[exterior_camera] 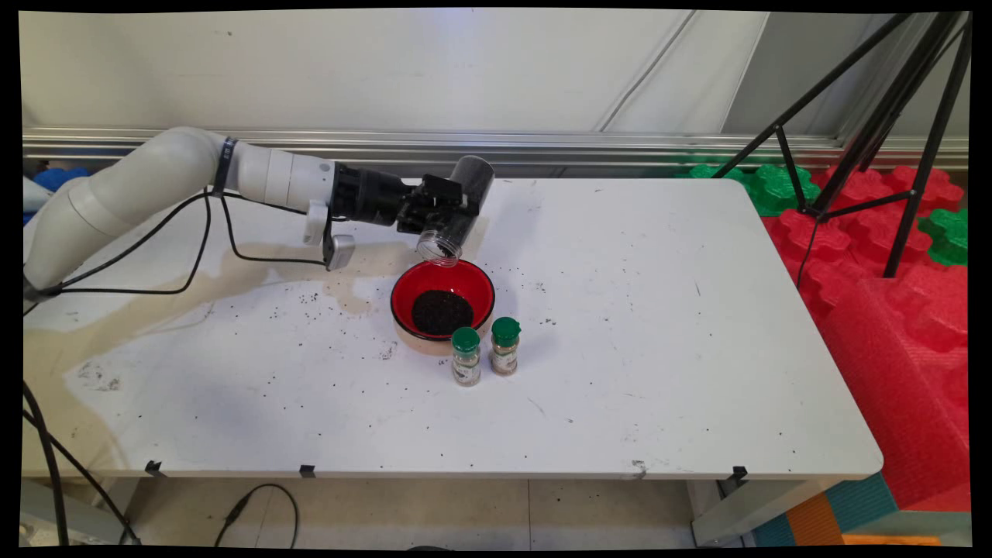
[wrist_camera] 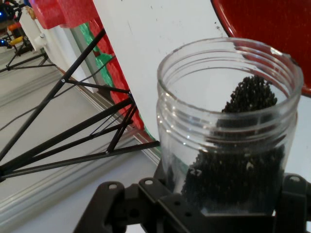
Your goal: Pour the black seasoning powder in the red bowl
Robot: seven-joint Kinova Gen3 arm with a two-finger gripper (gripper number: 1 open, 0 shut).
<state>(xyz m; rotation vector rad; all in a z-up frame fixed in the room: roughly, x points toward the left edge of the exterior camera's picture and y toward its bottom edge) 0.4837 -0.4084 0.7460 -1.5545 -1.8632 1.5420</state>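
Observation:
My gripper is shut on a clear plastic jar, held tilted with its open mouth down over the far rim of a red bowl. Dark grains lie in a heap in the bowl. In the hand view the jar takes up the right half of the frame between the black fingers, with dark grains still inside near its mouth and the red bowl beyond it. Two small spice jars with green lids, one on the left and one on the right, stand upright just in front of the bowl.
Loose dark grains are scattered over the white table. Black cables hang from the arm at the left. A black tripod and red and green foam blocks stand beyond the table's right edge.

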